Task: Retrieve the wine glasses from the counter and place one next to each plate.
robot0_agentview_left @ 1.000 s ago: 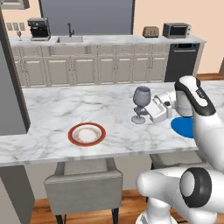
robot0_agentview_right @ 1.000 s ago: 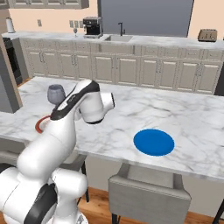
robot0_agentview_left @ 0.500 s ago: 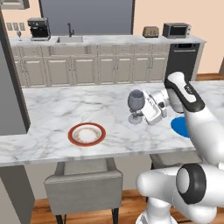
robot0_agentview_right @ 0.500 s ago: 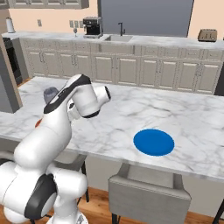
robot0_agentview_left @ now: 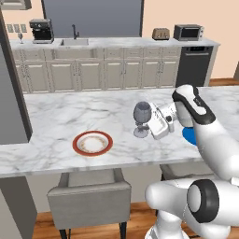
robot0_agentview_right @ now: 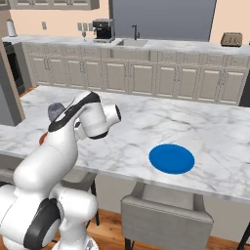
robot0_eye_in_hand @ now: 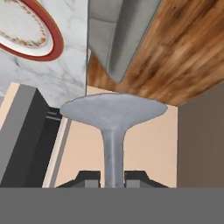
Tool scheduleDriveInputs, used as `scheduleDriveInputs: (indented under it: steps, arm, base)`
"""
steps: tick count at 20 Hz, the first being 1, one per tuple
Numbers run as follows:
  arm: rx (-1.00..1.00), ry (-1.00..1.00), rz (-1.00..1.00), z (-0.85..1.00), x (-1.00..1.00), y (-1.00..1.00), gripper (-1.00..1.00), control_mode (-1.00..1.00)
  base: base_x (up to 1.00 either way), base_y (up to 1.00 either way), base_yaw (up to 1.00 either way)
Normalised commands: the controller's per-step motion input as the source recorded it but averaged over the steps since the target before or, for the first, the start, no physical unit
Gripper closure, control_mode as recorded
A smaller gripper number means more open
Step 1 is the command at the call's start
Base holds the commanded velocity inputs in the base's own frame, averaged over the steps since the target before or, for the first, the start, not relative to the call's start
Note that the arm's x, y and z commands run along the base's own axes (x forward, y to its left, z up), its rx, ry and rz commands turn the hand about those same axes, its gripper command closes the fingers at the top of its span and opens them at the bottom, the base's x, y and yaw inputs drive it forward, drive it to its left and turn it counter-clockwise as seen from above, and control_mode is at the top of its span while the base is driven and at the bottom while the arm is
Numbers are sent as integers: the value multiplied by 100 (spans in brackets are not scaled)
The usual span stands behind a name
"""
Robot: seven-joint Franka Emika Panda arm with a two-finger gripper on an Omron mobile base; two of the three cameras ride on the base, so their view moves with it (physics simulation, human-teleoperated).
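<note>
A grey-blue wine glass (robot0_agentview_left: 142,114) stands upright over the marble island, my gripper (robot0_agentview_left: 146,126) shut on its stem. The hand view shows the stem and round foot (robot0_eye_in_hand: 113,111) running up from between my fingertips (robot0_eye_in_hand: 89,178). The white plate with the red-brown rim (robot0_agentview_left: 93,143) lies to the glass's left near the island's front edge, also in the hand view (robot0_eye_in_hand: 30,30). The blue plate (robot0_agentview_right: 171,158) lies to the right, half hidden by my arm in the left base view (robot0_agentview_left: 187,136). A second wine glass (robot0_agentview_left: 20,37) stands on the counter (robot0_agentview_left: 116,43) by the coffee machine.
Grey stools (robot0_agentview_left: 88,193) stand tucked under the island's front edge. On the back counter are a coffee machine (robot0_agentview_left: 41,31), a sink with faucet (robot0_agentview_left: 74,41), a toaster (robot0_agentview_left: 161,33) and a microwave (robot0_agentview_left: 188,31). A dark column (robot0_agentview_left: 11,88) rises at the island's left.
My arm has swung left and slightly down, carrying the wine glass away from the blue plate towards the red-rimmed plate. The grip has stayed the same.
</note>
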Motion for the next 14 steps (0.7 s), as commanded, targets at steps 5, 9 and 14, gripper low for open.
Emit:
scheduleDriveInputs:
  steps: [5, 9, 14]
  arm:
    - [2, 0, -1, -28, 1, 0, 100, -100]
    - [0, 1, 0, -36, 13, 0, 100, -100]
    - [0, 0, 0, -32, 32, 0, 100, -100]
  base:
    - [0, 0, 0]
    - [0, 0, 0]
    - [0, 0, 0]
